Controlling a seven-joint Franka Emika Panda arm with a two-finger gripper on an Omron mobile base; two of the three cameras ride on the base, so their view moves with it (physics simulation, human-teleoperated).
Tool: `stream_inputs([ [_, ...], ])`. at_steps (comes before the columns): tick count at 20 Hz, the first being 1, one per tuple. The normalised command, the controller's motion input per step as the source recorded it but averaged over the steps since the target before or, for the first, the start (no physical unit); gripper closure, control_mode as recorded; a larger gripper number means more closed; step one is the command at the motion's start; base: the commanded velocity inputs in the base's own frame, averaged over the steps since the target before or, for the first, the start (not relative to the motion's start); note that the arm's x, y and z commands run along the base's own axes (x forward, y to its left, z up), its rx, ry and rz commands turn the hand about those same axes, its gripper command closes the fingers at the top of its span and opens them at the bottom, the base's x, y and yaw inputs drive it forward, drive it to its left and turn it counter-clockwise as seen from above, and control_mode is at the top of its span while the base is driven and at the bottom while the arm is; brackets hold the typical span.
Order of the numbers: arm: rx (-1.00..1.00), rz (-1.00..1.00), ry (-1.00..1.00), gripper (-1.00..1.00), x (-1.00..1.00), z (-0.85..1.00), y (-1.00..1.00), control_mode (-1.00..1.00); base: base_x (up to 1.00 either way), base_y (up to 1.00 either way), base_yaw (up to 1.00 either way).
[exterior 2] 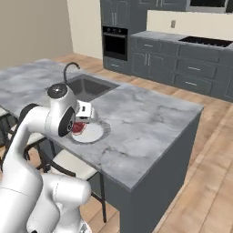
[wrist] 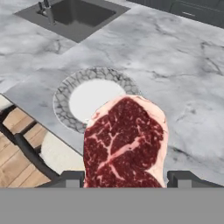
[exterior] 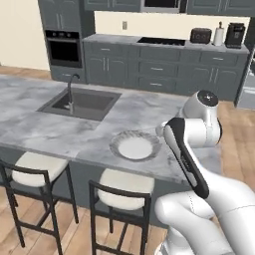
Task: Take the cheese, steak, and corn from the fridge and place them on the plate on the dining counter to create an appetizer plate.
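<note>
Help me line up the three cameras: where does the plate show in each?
Left base view: plate at centre, near the dining counter's front edge, left of the arm.
Right base view: plate left of centre, partly behind the arm.
Hand view: plate upper left, behind the steak.
Shared landmark: the sink.

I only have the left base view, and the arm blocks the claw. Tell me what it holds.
Observer: The claw is shut on the steak, with one fingertip on each side of it.
Operator: Tell me where that sits against the plate.
Observer: In the right base view the steak hangs over the side of the plate nearest the robot, not over its white centre.
</note>
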Motion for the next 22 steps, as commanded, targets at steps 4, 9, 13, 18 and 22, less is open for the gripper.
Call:
stream_inputs([
  [4, 0.00, 0.00, 0.00, 1.00, 0.00, 0.00, 0.00, 1.00, 0.35, 1.00, -0.42],
  [9, 0.00, 0.00, 0.00, 1.00, 0.00, 0.00, 0.00, 1.00, 0.53, 0.51, -0.39],
  [13, 0.00, 0.00, 0.00, 1.00, 0.00, 0.00, 0.00, 1.00, 0.64, 0.57, -0.30],
  [18, -0.03, -0.18, -0.01, 1.00, 0.51, -0.08, 0.59, -1.00, 0.15, 0.17, -0.05],
  [22, 0.00, -0.02, 0.03, 1.00, 0.34, -0.09, 0.68, -1.00, 0.00, 0.00, 0.00],
])
